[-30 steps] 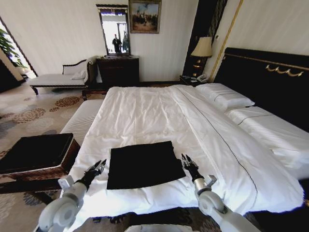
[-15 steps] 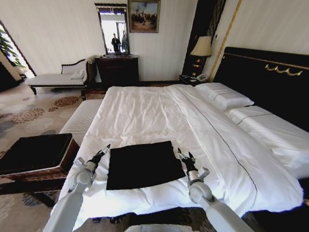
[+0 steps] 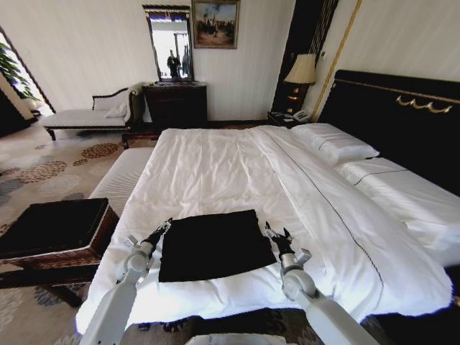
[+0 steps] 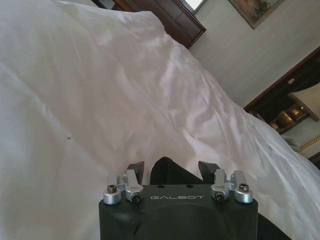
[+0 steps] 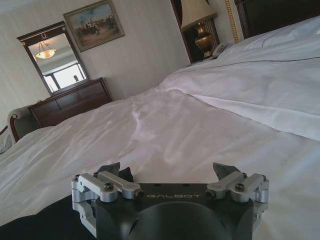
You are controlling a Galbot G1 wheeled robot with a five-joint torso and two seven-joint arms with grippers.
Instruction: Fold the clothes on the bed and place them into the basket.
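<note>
Left pincer [image 3: 162,228] and right pincer [image 3: 275,234] open, empty, flanking shirt [image 3: 213,244] on bed [image 3: 215,162]; pinch both far corners evenly.

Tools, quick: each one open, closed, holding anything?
Left tool: open, at the folded shirt's left edge, holding nothing.
Right tool: open, at its right edge, holding nothing.

Mirror [image 3: 171,44], painting [image 3: 215,24], lamp [image 3: 301,71]

Black shirt [image 3: 214,244] on white bed [image 3: 215,172] — dark brown wicker basket [image 3: 54,233], black lining
</note>
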